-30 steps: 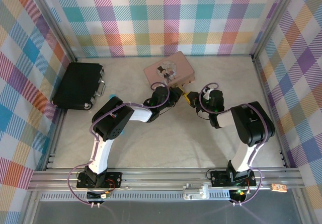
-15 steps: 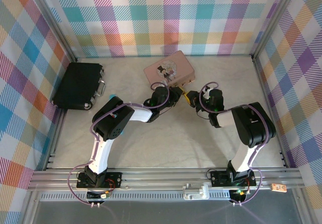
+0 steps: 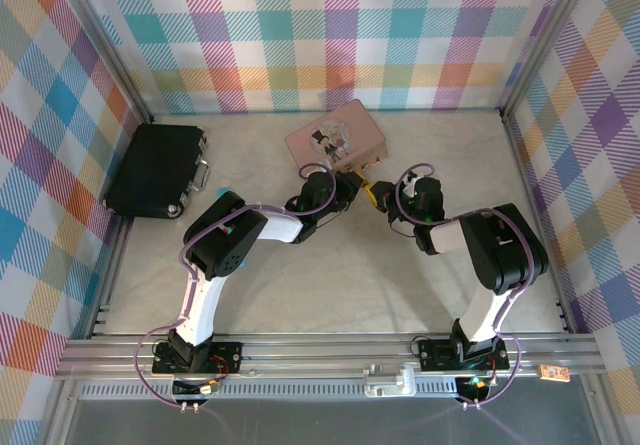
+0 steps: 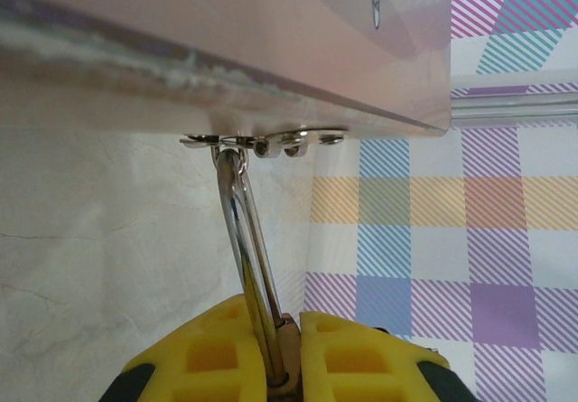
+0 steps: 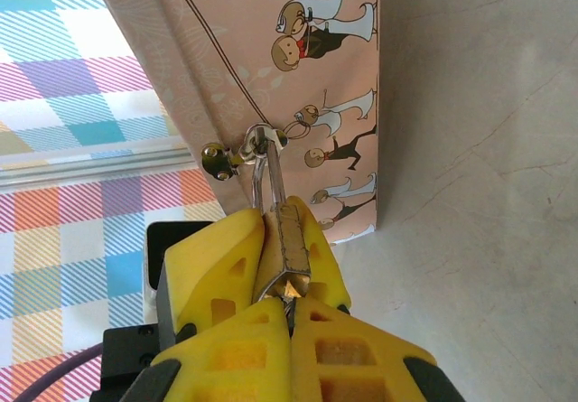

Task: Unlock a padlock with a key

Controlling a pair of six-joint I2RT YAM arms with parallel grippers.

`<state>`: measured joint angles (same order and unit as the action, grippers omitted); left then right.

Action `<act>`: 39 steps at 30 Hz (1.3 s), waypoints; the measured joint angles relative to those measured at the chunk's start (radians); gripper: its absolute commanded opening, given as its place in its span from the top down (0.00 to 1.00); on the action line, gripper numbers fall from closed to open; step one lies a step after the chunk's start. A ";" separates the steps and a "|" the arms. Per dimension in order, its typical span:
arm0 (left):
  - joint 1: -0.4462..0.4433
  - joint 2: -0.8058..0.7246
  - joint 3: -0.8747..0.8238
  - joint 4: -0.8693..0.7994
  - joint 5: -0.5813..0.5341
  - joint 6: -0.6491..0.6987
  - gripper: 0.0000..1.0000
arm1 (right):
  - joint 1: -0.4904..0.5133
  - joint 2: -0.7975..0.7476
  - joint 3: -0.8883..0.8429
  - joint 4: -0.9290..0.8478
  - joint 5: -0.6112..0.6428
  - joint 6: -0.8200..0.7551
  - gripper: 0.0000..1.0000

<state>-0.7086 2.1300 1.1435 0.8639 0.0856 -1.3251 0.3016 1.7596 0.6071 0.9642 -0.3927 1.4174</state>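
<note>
A tiny brass padlock hangs by its thin silvery shackle from the hasp on the pink illustrated box. My left gripper is shut on the padlock's brass body, one yellow pad on each side. My right gripper comes up from below, tips pressed together right under the padlock's underside. A thin sliver of the key shows between those tips, leading into the lock. In the top view the left gripper and right gripper meet at the box's near right corner.
A black case lies at the far left against the wall. Plaid walls close in the back and both sides of the pale table. The pink box stands just behind both grippers.
Both arms stay at the box's near corner; only a very slight shift of the right wrist shows.
</note>
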 measured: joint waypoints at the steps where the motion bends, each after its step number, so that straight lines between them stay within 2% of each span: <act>1: 0.000 0.001 -0.001 0.004 0.000 0.000 1.00 | 0.000 0.000 0.000 0.003 -0.001 0.024 1.00; 8: 0.012 0.036 -0.016 0.135 -0.002 0.003 1.00 | 0.007 0.078 0.000 0.182 0.000 0.454 1.00; 12: 0.025 0.080 -0.029 0.279 -0.017 -0.006 1.00 | 0.034 0.080 0.036 0.172 0.060 0.575 1.00; 18: 0.031 0.110 -0.042 0.415 -0.053 -0.043 1.00 | 0.067 0.050 0.068 0.111 0.126 0.634 1.00; 30: 0.016 0.119 -0.050 0.430 -0.062 -0.002 1.00 | 0.152 0.011 -0.002 0.136 0.419 0.653 1.00; 36: 0.016 0.119 -0.030 0.409 -0.085 0.021 1.00 | 0.183 0.027 0.018 0.137 0.492 0.653 1.00; 39: 0.016 0.109 -0.028 0.349 -0.088 0.032 1.00 | 0.184 0.050 0.018 0.142 0.495 0.653 0.86</act>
<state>-0.6922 2.2387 1.1156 1.2125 -0.0021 -1.2934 0.4854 1.8099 0.6254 1.1065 0.1020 2.0708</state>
